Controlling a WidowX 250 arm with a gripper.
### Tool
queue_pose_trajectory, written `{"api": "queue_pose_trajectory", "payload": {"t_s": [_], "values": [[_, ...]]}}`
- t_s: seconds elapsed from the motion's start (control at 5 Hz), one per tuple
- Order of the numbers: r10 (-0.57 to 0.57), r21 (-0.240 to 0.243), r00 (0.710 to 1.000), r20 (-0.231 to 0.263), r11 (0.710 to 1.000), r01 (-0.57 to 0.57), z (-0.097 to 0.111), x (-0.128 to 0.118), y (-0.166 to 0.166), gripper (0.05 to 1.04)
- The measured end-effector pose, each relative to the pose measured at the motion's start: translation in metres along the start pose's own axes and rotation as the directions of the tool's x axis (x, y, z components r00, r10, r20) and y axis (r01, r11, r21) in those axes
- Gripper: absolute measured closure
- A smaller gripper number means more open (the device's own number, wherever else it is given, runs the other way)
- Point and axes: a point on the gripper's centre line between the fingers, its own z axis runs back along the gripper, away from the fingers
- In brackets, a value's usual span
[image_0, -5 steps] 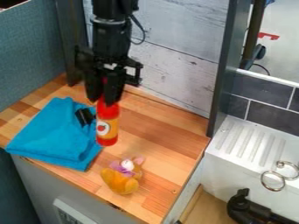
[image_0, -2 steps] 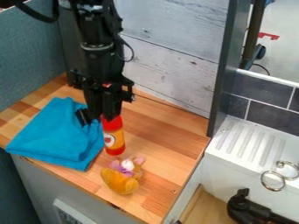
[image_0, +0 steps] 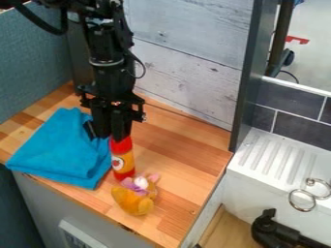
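The black gripper [image_0: 116, 137] hangs over the wooden counter [image_0: 174, 150], shut on the top of a red and orange bottle [image_0: 122, 161]. The bottle is close to upright, its base just behind the plush toy [image_0: 134, 199], which is orange-yellow with a purple and white part. Whether the base touches the counter or the toy, I cannot tell. Left of the bottle lies a folded blue cloth [image_0: 61, 147], its right edge beside the bottle. A small black object [image_0: 91, 129] shows at the cloth's upper right, next to the gripper.
A grey-white plank wall [image_0: 188, 72] stands behind the counter, with a teal partition [image_0: 32, 63] at the left. A dark post [image_0: 244, 97] rises at the counter's right corner. Beyond it is a white ribbed sink ledge [image_0: 278, 157] with metal rings [image_0: 302, 199].
The gripper has carried the bottle toward the front of the counter, first also rightward, then slightly back left. The bottle's base is now nearer the toy. The cloth and toy have stayed put.
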Motion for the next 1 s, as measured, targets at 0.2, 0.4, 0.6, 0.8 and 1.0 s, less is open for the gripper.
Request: {"api": "queue_pose_trajectory", "payload": {"t_s": [0.2,0.4,0.6,0.8,1.0], "values": [[-0.001,0.001,1.000,0.003,1.000,0.001,-0.001,0.001,0.000,0.713],[-0.007,-0.003,1.000,0.019,1.000,0.007,-0.001,0.003,-0.001,0.643],[-0.016,-0.033,1.000,-0.002,0.999,0.016,-0.001,-0.001,-0.005,0.314],[0.014,-0.023,0.998,0.066,1.000,-0.013,0.023,-0.007,-0.007,0.089],[0.058,0.027,0.995,0.078,0.998,-0.061,0.042,-0.017,-0.003,0.079]]}}
